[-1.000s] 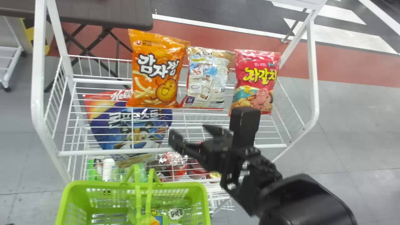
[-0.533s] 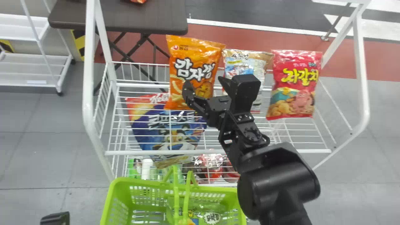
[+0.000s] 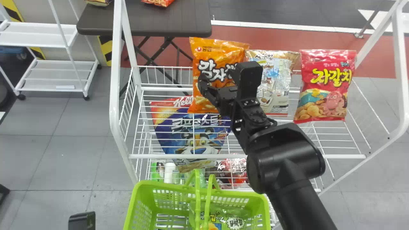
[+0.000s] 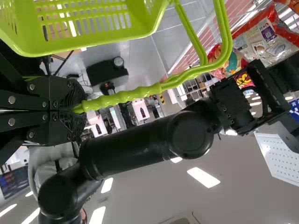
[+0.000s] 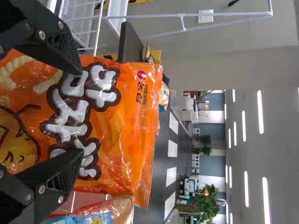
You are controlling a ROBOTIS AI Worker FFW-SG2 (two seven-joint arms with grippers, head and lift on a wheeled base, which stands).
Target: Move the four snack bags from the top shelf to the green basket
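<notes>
Snack bags, upright on the top shelf (image 3: 345,156): orange bag (image 3: 211,48), pale bag (image 3: 279,73), red bag (image 3: 332,64); green bag (image 3: 235,222) inside the green basket (image 3: 137,198). Right gripper (image 3: 217,75): jaws spread before the orange bag. Left gripper (image 3: 82,220): pinching the basket handle (image 4: 121,97).
</notes>
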